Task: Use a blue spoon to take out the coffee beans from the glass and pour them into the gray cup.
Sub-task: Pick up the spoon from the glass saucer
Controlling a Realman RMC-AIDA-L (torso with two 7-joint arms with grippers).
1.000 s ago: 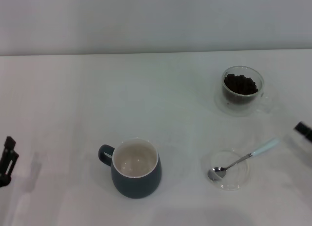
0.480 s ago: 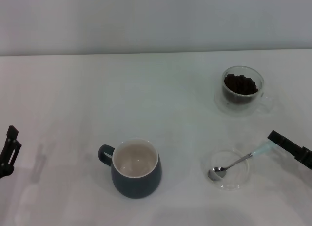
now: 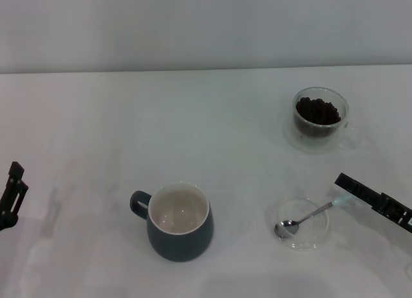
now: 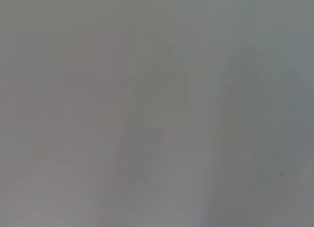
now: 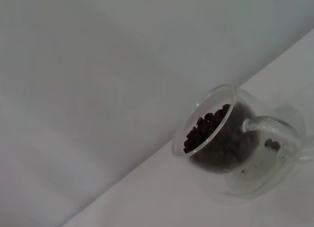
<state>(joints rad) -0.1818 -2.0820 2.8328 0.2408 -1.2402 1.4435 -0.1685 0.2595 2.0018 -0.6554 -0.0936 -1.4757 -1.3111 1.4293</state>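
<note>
The blue spoon (image 3: 309, 215) lies with its metal bowl in a clear saucer (image 3: 320, 241) and its pale blue handle end pointing right. My right gripper (image 3: 345, 182) reaches in from the right edge, its dark tip just above that handle end. Behind them stands the glass (image 3: 321, 132), holding the coffee beans (image 3: 317, 110). The right wrist view shows the glass (image 5: 255, 178) and the beans (image 5: 208, 129) close up. The gray cup (image 3: 180, 237) stands front centre, its cream inside bare and its handle to the left. My left gripper (image 3: 11, 196) is parked at the left edge.
Everything stands on a plain white table (image 3: 193, 124) that meets a pale wall at the back. The left wrist view shows only a blank pale surface.
My right gripper has come in from the right edge, leftward and down, to the spoon's handle end. The left gripper has barely shifted. The spoon, glass and cup have stayed put.
</note>
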